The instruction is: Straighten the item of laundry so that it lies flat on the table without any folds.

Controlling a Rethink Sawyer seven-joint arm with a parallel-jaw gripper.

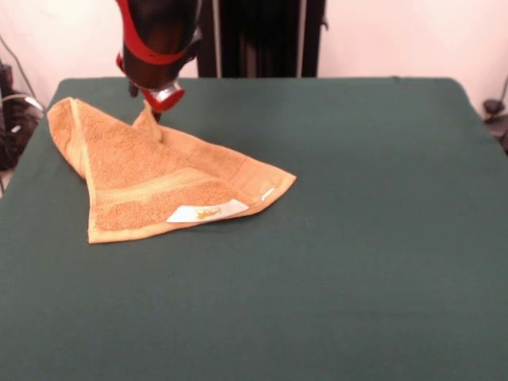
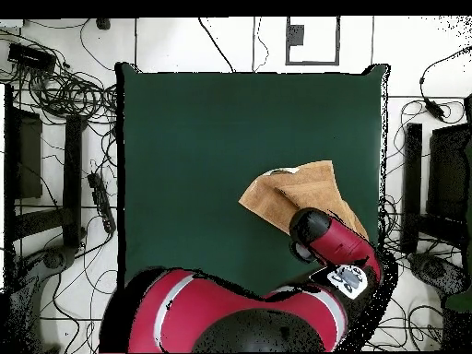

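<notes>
The orange-tan towel [image 1: 151, 178] lies folded over on itself at the far left of the green table [image 1: 357, 206], with its white label [image 1: 208, 212] at the near edge. One point of the towel rises in a small peak under my gripper [image 1: 156, 109], which is down on that peak and is nearly fully open. In the overhead view the towel [image 2: 300, 189] lies near the table's right edge [image 2: 203, 138]. The red arm [image 2: 336, 244] covers its near corner and hides the gripper.
The black pedestal [image 1: 262, 36] stands behind the table's far edge. Cables and black gear [image 2: 64, 101] lie on the floor to the left of the table, and more equipment [image 2: 442, 175] stands to its right. The towel's left corner [image 1: 55, 119] is close to the table's left edge.
</notes>
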